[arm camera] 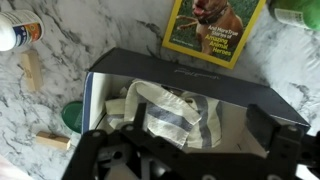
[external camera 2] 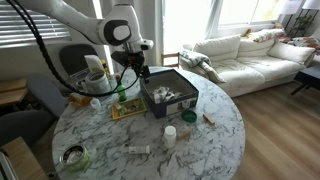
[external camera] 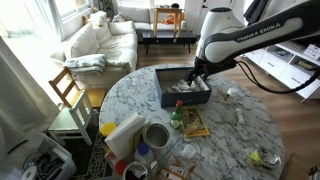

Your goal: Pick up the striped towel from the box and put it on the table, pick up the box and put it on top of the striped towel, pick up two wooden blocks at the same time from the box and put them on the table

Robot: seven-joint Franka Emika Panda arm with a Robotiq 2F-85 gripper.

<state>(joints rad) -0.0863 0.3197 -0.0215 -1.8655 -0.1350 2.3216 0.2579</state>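
A dark blue box (arm camera: 190,75) stands on the round marble table (arm camera: 90,35). It shows in both exterior views (external camera: 180,98) (external camera 2: 160,105). The striped towel (arm camera: 180,115), cream with grey-blue bands, lies crumpled inside it. My gripper (arm camera: 185,150) is open, hovering just above the box with a finger on either side of the towel and not touching it. In the exterior views the gripper (external camera: 194,76) (external camera 2: 133,74) hangs over one end of the box. Two wooden blocks (arm camera: 30,70) (arm camera: 52,141) lie on the table beside the box. Any blocks inside the box are hidden.
A dog-cover magazine (arm camera: 212,28) (external camera: 193,122) lies next to the box. A white bottle (arm camera: 18,30) and a green lid (arm camera: 72,115) are near the blocks. Open tins, cups and clutter (external camera: 150,135) fill one side of the table. A sofa (external camera 2: 240,55) stands behind.
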